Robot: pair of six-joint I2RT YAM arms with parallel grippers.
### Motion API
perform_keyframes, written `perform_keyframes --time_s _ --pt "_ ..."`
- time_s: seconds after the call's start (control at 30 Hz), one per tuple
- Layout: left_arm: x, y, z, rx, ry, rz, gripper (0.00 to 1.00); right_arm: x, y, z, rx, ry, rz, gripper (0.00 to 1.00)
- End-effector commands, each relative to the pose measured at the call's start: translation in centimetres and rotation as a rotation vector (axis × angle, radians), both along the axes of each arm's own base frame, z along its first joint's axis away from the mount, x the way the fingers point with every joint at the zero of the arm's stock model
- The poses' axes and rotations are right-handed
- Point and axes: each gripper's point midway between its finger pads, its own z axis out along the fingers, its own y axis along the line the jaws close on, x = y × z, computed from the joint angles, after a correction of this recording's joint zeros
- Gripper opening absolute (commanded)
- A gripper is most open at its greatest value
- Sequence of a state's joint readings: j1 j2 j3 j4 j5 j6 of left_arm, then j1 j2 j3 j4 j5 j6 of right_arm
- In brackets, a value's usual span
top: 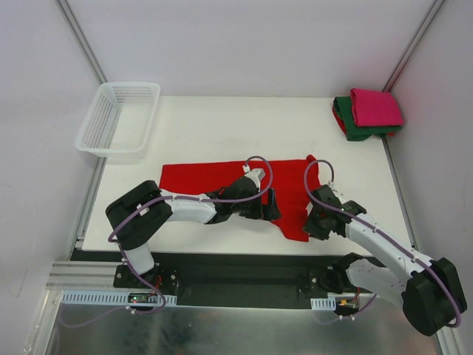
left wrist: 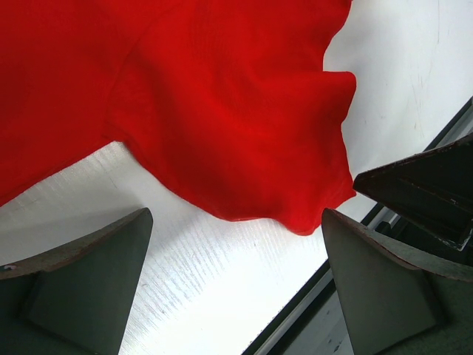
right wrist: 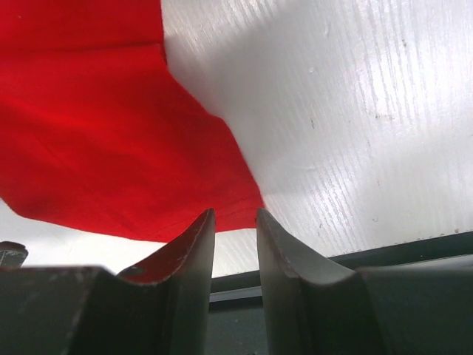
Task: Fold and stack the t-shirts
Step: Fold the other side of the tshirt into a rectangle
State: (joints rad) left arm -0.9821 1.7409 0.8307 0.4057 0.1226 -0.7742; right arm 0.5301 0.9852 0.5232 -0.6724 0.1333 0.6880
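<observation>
Left wrist: left end effector [left wrist: 236, 216] apart over red t-shirt [left wrist: 222, 111] (table [left wrist: 207, 277] edge close); right end effector [right wrist: 235, 213] slightly apart.

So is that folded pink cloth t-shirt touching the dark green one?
Touching: the top view shows the folded magenta-pink t-shirt lying flat on the dark green t-shirt.

White counter [top: 222, 126] under both my arms. Spread on it: red t-shirt [top: 199, 177], under my left end effector [top: 273, 205], near corner by my right end effector [top: 310, 222]. Folded dark green t-shirt [top: 356, 134] at far right corner, well beyond right end effector. White mesh basket [top: 94, 126] at far left corner, well beyond left end effector, partly past counter's edge.
</observation>
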Motion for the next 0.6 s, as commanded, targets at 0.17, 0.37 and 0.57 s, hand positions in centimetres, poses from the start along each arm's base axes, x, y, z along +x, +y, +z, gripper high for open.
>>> perform_keyframes --time_s 0.17,0.37,0.57 --pt "-0.3 0.2 0.5 0.001 -0.004 -0.003 0.99 1.1 0.2 -0.1 -0.018 -0.022 -0.003 0.32" --pt "-0.5 0.4 0.5 0.004 -0.004 -0.002 0.99 1.0 0.1 -0.5 -0.034 -0.007 0.003 0.32" --pt "-0.4 0.3 0.6 0.003 -0.004 -0.003 0.99 0.8 -0.4 -0.4 -0.058 0.006 0.001 0.33"
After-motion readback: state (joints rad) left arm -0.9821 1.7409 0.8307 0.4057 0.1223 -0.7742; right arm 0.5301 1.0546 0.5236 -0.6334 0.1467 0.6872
